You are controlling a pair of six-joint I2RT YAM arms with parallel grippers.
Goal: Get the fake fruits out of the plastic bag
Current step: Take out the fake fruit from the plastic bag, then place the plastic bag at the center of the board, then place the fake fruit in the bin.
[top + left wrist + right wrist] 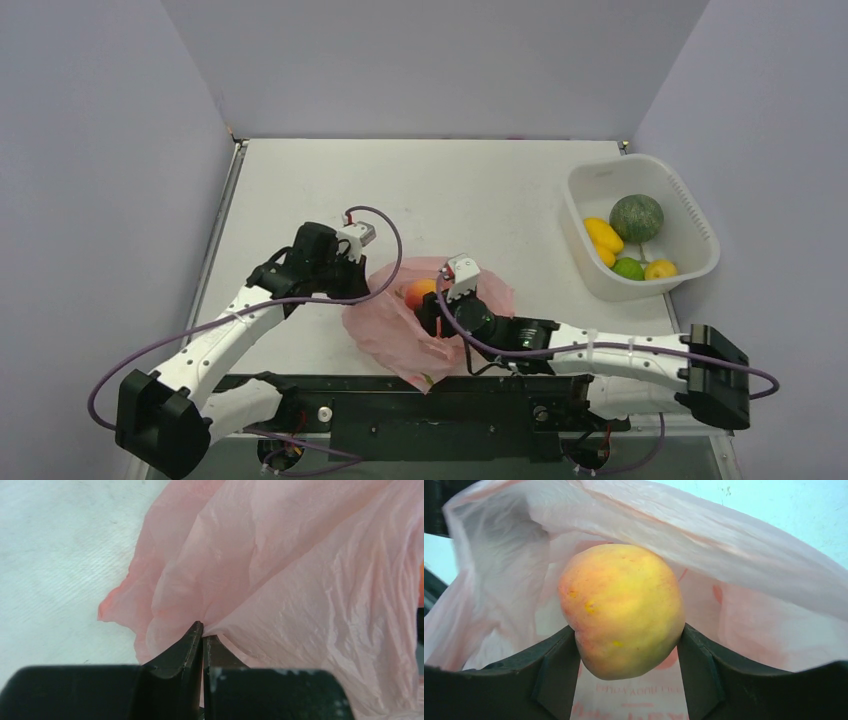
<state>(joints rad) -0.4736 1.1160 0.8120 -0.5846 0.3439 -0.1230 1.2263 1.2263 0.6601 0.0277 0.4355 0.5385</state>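
Right hand (626, 629) clamps yellow-red fruit (621, 605) inside pink bag (754, 575); left hand (203, 632) pinches bag edge.

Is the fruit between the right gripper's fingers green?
No, the fruit held by the right gripper is yellow-orange with a reddish blush, inside the pink bag.

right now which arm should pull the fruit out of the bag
Right. The right gripper is shut on the yellow-orange fruit inside the plastic bag, while the left gripper is pinched shut on the bag's edge, anchoring it.
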